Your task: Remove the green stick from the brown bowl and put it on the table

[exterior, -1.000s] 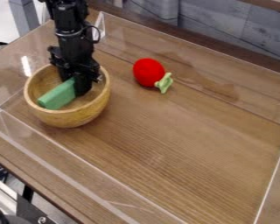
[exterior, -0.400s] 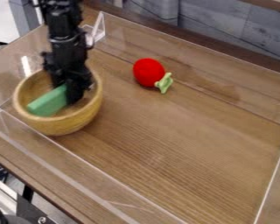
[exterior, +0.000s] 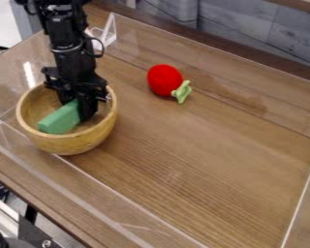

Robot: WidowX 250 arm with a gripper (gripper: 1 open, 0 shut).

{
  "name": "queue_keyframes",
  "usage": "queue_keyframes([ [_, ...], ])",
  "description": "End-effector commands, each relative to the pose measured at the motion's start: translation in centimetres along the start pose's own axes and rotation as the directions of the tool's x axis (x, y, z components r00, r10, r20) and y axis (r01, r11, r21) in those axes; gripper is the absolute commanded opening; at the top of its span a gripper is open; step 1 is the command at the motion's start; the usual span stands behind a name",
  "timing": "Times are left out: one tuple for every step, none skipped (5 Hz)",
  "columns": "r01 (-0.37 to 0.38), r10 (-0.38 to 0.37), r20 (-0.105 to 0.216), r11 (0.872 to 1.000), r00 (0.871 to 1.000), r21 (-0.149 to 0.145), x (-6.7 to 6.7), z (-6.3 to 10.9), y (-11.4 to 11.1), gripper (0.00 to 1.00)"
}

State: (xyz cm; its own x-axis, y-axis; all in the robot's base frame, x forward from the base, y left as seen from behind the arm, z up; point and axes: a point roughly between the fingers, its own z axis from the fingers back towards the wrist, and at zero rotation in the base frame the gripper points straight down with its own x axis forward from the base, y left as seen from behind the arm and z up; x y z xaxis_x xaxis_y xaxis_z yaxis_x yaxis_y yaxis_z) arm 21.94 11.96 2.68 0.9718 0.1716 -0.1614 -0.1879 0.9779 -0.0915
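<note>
The brown bowl (exterior: 67, 131) sits on the wooden table (exterior: 209, 155) at the left. Inside it a green stick (exterior: 59, 119) leans tilted, its upper end between the fingers of my black gripper (exterior: 80, 100). The gripper points down into the bowl and is shut on the stick's upper end. The stick's lower end still rests inside the bowl. The gripper's fingertips are partly hidden behind the bowl's contents.
A red round toy with a green leaf (exterior: 167, 80) lies on the table to the right of the bowl. Clear plastic walls (exterior: 28, 155) ring the table. Bare wood stretches across the centre and right.
The bowl has shifted left and toward the front with the gripper in it. The gripper moved the same way and rolled slightly, still shut on the stick.
</note>
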Motion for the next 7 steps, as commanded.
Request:
queue_keyframes([
  [-0.034,0.034,-0.003,0.999,0.999,-0.015,-1.0,0.5,-0.8,0.0],
  [-0.029,0.029,0.004,0.999,1.0,-0.024,-1.0,0.8,-1.9,0.0],
  [0.0,0.0,0.009,1.0,1.0,-0.027,-0.2,1.4,-2.4,0.0],
  [0.034,-0.034,0.013,0.999,0.999,-0.027,0.7,2.0,-3.0,0.0],
  [0.06,-0.06,0.019,0.998,0.998,-0.026,0.3,1.8,-5.4,0.0],
  [0.103,-0.102,0.019,0.994,0.995,-0.025,-0.1,1.2,-8.8,0.0],
  [0.132,-0.132,0.017,0.991,0.991,-0.015,-0.6,0.1,-10.9,0.0],
])
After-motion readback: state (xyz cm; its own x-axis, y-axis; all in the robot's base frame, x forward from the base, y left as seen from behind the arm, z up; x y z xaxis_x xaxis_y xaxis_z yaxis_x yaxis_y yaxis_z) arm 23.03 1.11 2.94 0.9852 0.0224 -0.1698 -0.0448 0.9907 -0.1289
